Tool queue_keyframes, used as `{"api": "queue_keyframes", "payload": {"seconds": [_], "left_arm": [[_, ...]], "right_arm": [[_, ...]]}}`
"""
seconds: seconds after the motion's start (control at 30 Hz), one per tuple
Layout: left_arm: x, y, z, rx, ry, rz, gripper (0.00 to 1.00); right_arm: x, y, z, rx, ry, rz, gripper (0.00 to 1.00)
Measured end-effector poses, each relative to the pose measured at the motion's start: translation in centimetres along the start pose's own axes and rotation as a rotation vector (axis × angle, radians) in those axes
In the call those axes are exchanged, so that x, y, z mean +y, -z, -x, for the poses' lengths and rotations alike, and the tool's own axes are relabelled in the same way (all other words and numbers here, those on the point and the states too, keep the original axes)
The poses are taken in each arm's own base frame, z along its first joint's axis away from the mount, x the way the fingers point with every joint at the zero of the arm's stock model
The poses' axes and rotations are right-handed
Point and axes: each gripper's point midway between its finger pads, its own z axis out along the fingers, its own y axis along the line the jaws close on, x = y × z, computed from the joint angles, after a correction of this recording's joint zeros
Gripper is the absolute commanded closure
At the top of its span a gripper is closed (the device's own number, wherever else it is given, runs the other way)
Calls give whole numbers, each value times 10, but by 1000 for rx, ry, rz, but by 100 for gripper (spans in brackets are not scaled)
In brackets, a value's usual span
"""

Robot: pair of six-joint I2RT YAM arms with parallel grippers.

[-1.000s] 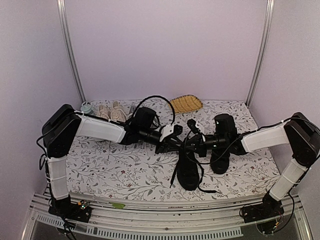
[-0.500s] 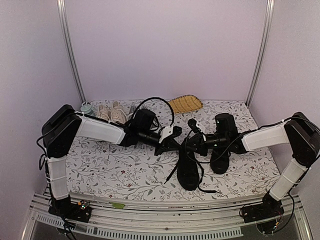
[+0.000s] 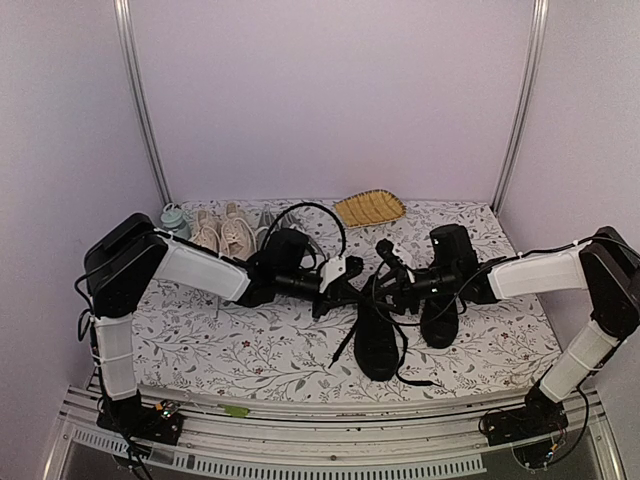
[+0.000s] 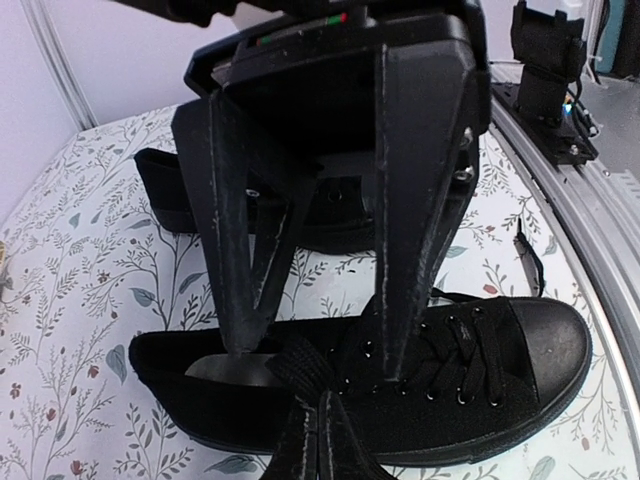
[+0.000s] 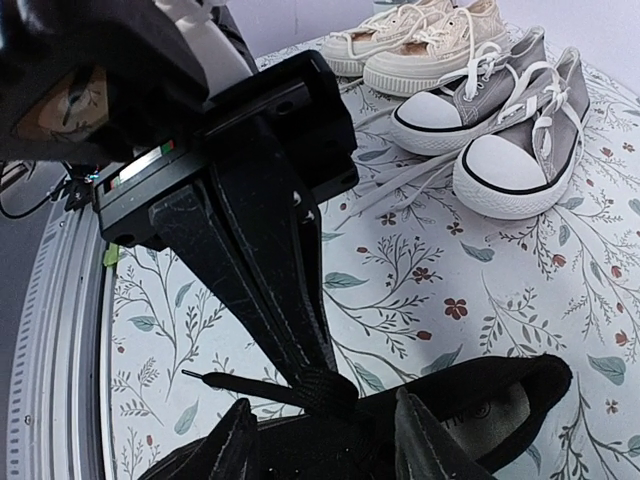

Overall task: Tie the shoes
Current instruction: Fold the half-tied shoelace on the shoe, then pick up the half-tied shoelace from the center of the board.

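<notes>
The nearer black shoe (image 4: 480, 385) sits directly under both grippers, its lace (image 5: 235, 382) loose, with no knot or bow showing. The left gripper (image 5: 312, 378) is pinched tight on that lace just above the shoe's opening. The right gripper (image 4: 318, 352), facing it tip to tip, stands spread and holds nothing. The second black shoe (image 3: 441, 318) lies beside the right gripper, on its outer side (its laces are too dark to read). By my judgement the tying is early: crossing, looping and tightening remain on both shoes. Beyond the left gripper stand the grey pair (image 5: 510, 140) and the beige pair (image 5: 420, 45).
</notes>
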Motion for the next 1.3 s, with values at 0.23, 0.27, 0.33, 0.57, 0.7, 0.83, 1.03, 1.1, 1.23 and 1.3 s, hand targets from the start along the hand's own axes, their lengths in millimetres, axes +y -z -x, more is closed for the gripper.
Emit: {"api": "queue_keyframes", "payload": {"seconds": [0.23, 0.27, 0.33, 0.57, 0.7, 0.83, 1.03, 1.1, 1.23, 1.3], "left_arm": [[-1, -3, 5, -16, -15, 26, 100], [0, -3, 5, -17, -16, 28, 100], [0, -3, 5, -16, -17, 31, 100], [0, -3, 5, -14, -16, 34, 100], [0, -3, 5, -15, -13, 31, 97], [-1, -4, 5, -14, 14, 25, 82], [2, -1, 8, -25, 62, 8, 57], [-1, -2, 8, -34, 69, -14, 56], [-7, -7, 0, -32, 90, -54, 65], [-6, -13, -8, -20, 108, -55, 67]], "right_arm": [[1, 0, 7, -5, -13, 11, 56], [1, 0, 10, -12, -15, 12, 60], [-1, -1, 17, -23, -20, 13, 70], [-3, -5, 16, -16, -56, 24, 99], [-1, -5, 15, -11, -60, 29, 99], [0, -5, 13, -4, -59, 38, 99], [2, -3, 15, -5, -35, 40, 100], [2, -3, 15, -6, -32, 41, 99], [2, -3, 15, -4, -30, 42, 100], [2, -3, 14, -4, -30, 42, 100]]}}
